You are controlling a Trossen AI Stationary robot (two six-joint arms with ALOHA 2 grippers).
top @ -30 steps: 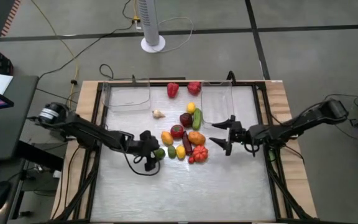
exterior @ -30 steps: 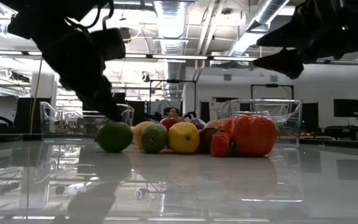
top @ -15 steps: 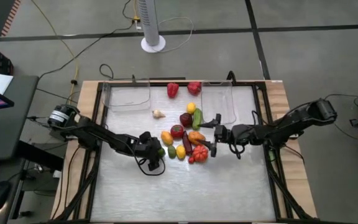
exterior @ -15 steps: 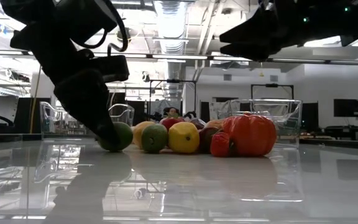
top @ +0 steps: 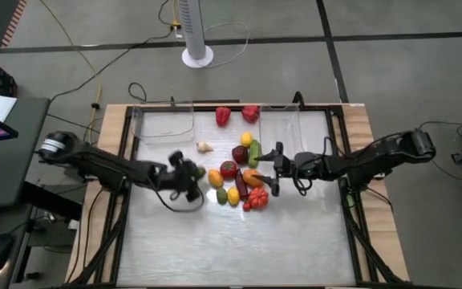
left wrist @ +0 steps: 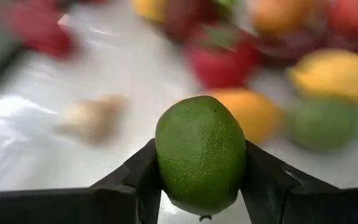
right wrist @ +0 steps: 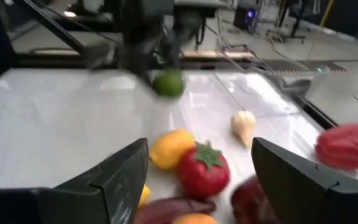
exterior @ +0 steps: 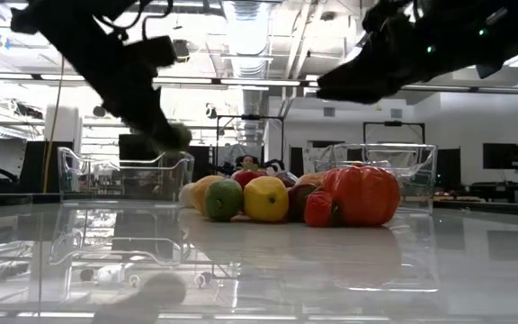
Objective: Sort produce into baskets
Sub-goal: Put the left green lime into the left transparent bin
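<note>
My left gripper [top: 192, 177] is shut on a green lime [left wrist: 201, 155], which hangs above the table [exterior: 176, 137], left of the produce pile [top: 239, 177]. In the pile lie a tomato [right wrist: 202, 173], lemons, another lime, a cucumber, an eggplant and an orange pepper. A garlic [top: 204, 147] and two red peppers [top: 223, 116] lie apart toward the far edge. My right gripper [top: 271, 170] hovers open at the pile's right side, with the tomato beyond its fingertips. Two clear baskets [top: 167, 124] [top: 281, 132] stand on the table at the far edge. My left gripper pinches the lime's two opposite sides [left wrist: 161, 163] between its two fingers [left wrist: 263, 180]. It comes slanting down from the table's left side. The lime is lifted clear of the table and sticks out past the fingertips.
A dark frame runs round the white table [top: 231, 249]; a fan stand [top: 197, 56] and cables lie on the floor beyond the far edge. The near half of the table holds no objects.
My left gripper has shut on the lime at the pile's left edge and lifted it clear of the table, going up and toward the far edge. My right gripper has moved toward the table's left, up to the pile.
</note>
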